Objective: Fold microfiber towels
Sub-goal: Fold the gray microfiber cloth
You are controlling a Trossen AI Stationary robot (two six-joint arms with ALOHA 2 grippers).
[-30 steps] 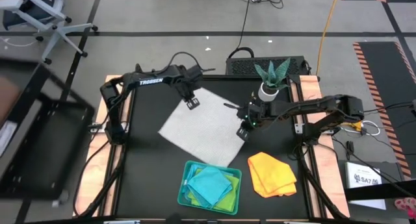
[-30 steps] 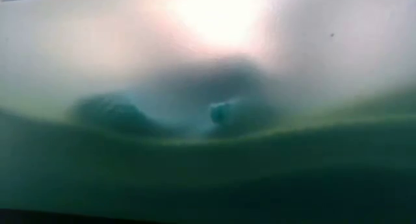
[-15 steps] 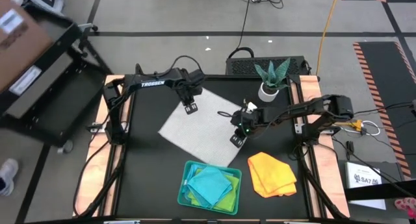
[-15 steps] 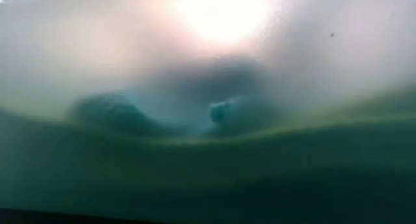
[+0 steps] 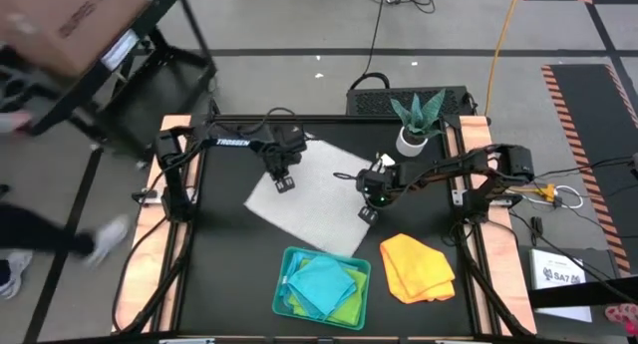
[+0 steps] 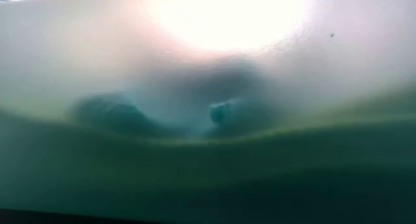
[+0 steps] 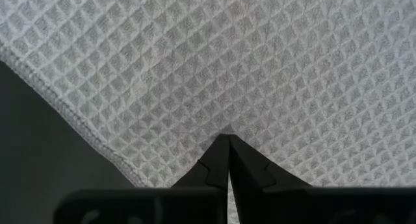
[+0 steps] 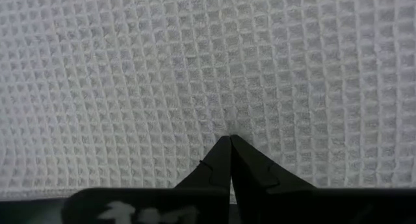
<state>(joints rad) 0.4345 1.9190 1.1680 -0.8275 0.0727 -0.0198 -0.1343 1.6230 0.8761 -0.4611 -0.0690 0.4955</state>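
A pale grey-white waffle-weave towel (image 5: pixel 314 206) lies spread flat on the black table, turned like a diamond. My left gripper (image 5: pixel 283 183) is shut and points down on the towel's left part, just inside its hemmed edge (image 7: pixel 78 123). My right gripper (image 5: pixel 368 213) is also shut, on the towel's right part. A yellow-orange towel (image 5: pixel 417 267) lies bunched at the near right. A turquoise towel (image 5: pixel 324 282) on a lime green one (image 5: pixel 345 309) fills the teal tray (image 5: pixel 283 284). The low view is blurred and shows nothing clear. My left gripper sets its shut fingertips (image 7: pixel 221 152) from above on the towel's top face (image 7: pixel 224 123), a little inside the left hem. The towel lies flat on the table under them. My right gripper presses its shut fingertips (image 8: pixel 224 156) down on the towel's top face (image 8: pixel 227 123), slanting from the right. Faint creases run in toward the tips; the cloth stays on the table.
A potted plant (image 5: pixel 416 120) stands at the far right of the table, behind my right arm. A cart (image 5: pixel 110 45) and a person's legs (image 5: pixel 40 239) are on the floor beyond the table's left edge. Bare black table lies at the near left.
My left gripper has come down and gone toward the table's near left, onto the towel near its left hem. My right gripper has sunk a little toward the towel. Both stay shut and the towel stays flat. Beyond the table a cart has rolled past on the left.
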